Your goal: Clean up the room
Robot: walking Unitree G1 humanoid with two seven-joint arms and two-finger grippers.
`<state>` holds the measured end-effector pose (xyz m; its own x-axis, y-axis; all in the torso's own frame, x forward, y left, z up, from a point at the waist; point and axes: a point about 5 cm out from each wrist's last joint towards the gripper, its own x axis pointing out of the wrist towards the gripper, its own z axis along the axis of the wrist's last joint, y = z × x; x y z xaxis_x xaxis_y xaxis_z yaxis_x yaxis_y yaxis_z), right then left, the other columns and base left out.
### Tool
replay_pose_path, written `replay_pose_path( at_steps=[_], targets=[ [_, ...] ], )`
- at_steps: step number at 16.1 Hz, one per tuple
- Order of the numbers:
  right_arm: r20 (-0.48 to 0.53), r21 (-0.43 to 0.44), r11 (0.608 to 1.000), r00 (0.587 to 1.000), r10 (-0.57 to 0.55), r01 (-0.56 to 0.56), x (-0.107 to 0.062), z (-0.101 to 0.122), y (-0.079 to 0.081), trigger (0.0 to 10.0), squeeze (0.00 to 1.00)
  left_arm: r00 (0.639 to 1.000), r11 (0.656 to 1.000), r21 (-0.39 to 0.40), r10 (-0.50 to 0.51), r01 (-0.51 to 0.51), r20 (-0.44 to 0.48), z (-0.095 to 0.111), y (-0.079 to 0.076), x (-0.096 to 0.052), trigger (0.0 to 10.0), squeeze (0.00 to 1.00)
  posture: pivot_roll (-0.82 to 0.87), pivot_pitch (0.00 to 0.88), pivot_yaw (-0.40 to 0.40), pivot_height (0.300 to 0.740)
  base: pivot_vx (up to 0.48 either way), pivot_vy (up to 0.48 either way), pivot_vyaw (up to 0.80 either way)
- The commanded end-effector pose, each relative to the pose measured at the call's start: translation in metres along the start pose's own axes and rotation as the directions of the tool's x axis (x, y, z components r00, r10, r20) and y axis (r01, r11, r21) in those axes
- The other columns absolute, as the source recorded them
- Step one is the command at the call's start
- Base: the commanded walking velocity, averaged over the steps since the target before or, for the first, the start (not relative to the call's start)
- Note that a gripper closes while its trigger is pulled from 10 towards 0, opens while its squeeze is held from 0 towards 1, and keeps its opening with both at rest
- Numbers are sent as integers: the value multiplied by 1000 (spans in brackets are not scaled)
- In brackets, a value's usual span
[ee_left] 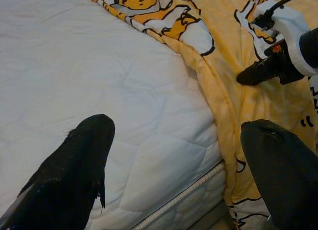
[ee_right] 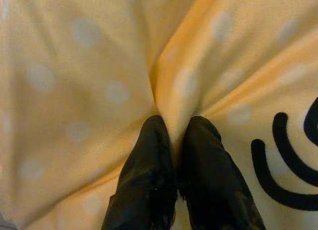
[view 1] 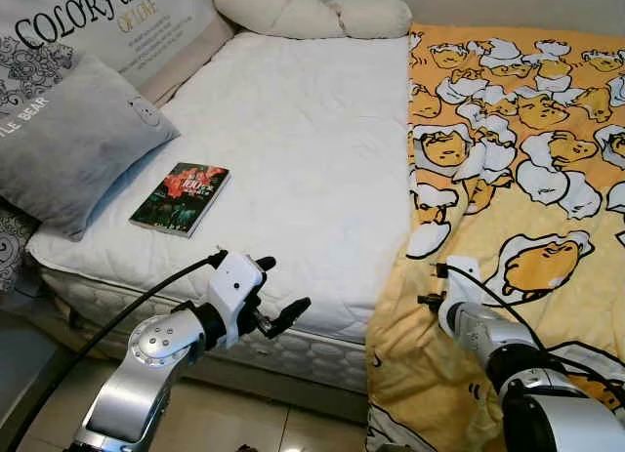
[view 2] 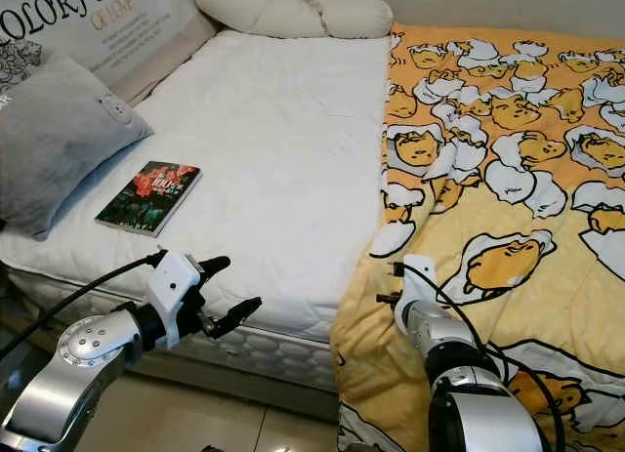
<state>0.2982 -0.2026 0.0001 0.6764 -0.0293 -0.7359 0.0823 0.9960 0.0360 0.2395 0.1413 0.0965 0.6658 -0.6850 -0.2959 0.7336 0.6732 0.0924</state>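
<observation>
right gripper [ee_right: 171, 140]: pinched tight on a fold of the blanket [view 1: 518, 179] at the bed's foot edge
left gripper [view 1: 283, 296]: fingers spread wide, holding nothing, hovered off the mattress [view 1: 293, 149] foot edge, near the blanket's edge
blanket: yellow, covered the bed's right side, draped over the foot edge
book [view 1: 181, 198]: flat near mattress left edge, beside grey pillow [view 1: 68, 140]

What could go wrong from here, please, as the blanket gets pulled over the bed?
The right pincer pinches only a thin fold of the blanket, so it may slip free when pulled. The book lies on the bare mattress and could get buried under the blanket. The open left pincer hovers near the mattress edge and might snag it.
</observation>
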Motion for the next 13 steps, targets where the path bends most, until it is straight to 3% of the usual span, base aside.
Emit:
replay_pose_path(
  at_steps=[1, 9, 13],
  targets=[
    [23, 27, 1000, 1000, -5, 4, -1, 5, -6, 0, 0, 1000, 1000, 13, -9, 9, -2, 3, 0, 1, 10000, 392, -28, 4, 33, 740, 0, 0, 0],
    [45, 106, 994, 999, 10, -15, -11, -8, -33, 0, 0, 1000, 1000, 12, -2, 2, -5, -1, -3, 1, 10000, 392, -37, 0, 16, 740, 0, 0, 0],
    [-62, 85, 994, 995, 75, -69, -33, -40, -49, 0, 0, 1000, 1000, 2, 3, -3, -4, -3, -8, 0, 10000, 396, -52, 0, -9, 740, 0, 0, 0]
  ],
)
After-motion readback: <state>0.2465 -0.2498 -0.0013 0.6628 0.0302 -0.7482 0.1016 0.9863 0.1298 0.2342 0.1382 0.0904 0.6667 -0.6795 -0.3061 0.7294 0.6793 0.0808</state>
